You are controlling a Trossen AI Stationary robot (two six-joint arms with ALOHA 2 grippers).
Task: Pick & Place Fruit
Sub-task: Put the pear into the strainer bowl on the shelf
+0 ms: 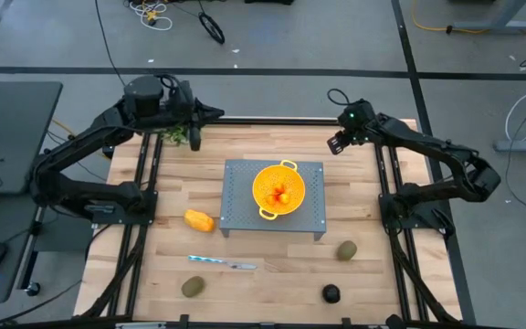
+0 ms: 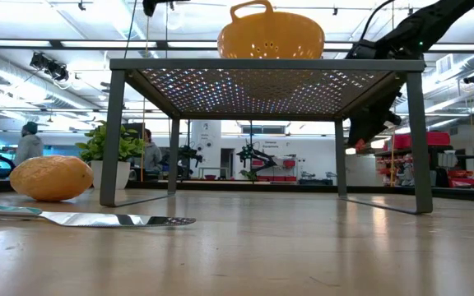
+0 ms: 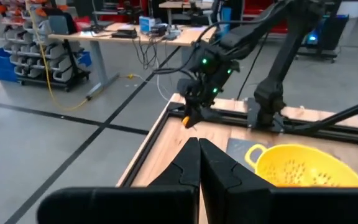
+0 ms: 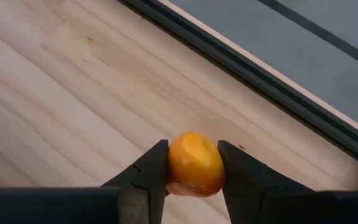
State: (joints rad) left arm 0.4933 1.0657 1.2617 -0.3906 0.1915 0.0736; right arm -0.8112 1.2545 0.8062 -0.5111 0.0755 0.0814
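Orange is the giveaway in the right wrist view: the right gripper (image 4: 193, 165) has its jaws partly open and clamped on a small orange fruit (image 4: 194, 163), hanging over bare wood close to the desk's dark edge rail. From the high view you'd never know, since that gripper (image 1: 338, 143) is just a dark blob near the far right corner of the desk (image 1: 272, 283), right of the grey stand (image 1: 236, 196). The left wrist view catches the same fruit as an orange speck (image 3: 187, 121) under the other arm. The left gripper (image 1: 194, 140) sits at the far left side by the leafy bunch (image 1: 177, 133), jaws fully closed on nothing. The yellow colander (image 1: 263, 185) sits on the stand with a few small orange-red balls (image 1: 283, 194) inside; the low view only shows its underside (image 2: 271, 34), not the contents. The yellow-orange oblong (image 1: 199, 220) lies left of the stand, long axis running slightly diagonal, left-far to right-near. 2 brownish-green ovals (image 1: 193, 287) (image 1: 347, 250) and 1 blackish round one (image 1: 331, 293) sit nearer the front, and a knife (image 1: 222, 263) lies crosswise between the oblong and the left oval.
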